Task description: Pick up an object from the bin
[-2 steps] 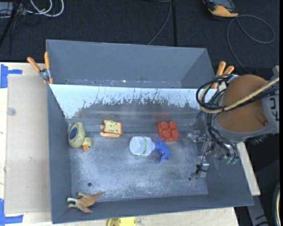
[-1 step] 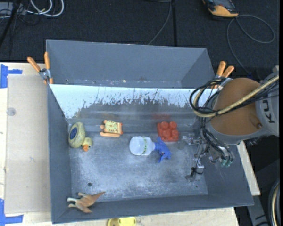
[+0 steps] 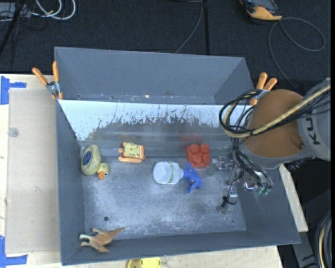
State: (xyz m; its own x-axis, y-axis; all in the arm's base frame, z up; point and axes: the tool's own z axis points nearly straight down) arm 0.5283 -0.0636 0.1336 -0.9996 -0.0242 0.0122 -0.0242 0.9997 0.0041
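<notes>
- Blue toy figure (image 3: 192,179): lies on the floor of the bin (image 3: 151,82), centre-right of the frame, touching a white cap-like piece (image 3: 167,173) on its left. A red knobbly block (image 3: 199,155) sits just above it.
- Jaws: low over bare floor at the right of the frame, beside the blue figure. No item seen in them. Whether they are released or clenched cannot be told.
- Arm (image 3: 273,130) comes in over the right wall, so right-hand items are the easier reach. Judged likeliest pick: the blue figure.
- Duck-shaped toy (image 3: 91,162) and tan dinosaur (image 3: 102,238) lie well apart at left and are unlikely targets.
</notes>
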